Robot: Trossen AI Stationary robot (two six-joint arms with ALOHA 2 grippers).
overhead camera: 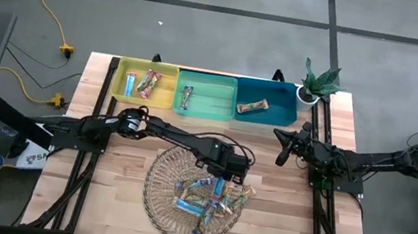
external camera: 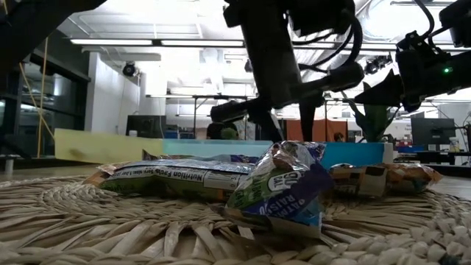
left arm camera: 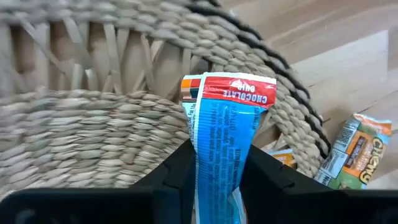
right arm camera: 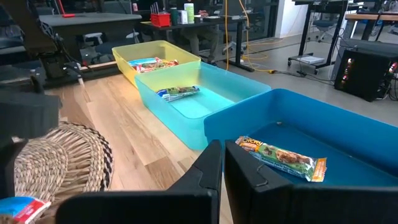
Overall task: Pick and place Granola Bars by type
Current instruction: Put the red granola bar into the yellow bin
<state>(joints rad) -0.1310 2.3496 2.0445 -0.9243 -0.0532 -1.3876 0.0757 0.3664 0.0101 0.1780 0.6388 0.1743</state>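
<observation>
Over the wicker plate [left arm camera: 93,124], left tool [left arm camera: 217,168] grips a blue bar [left arm camera: 221,155] upright.

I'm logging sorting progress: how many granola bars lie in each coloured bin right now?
Yellow rectangular plastic bin: 3 wrapped granola bars
Green rectangular plastic bin: 1
Teal rectangular plastic bin: 1
Total: 5
</observation>
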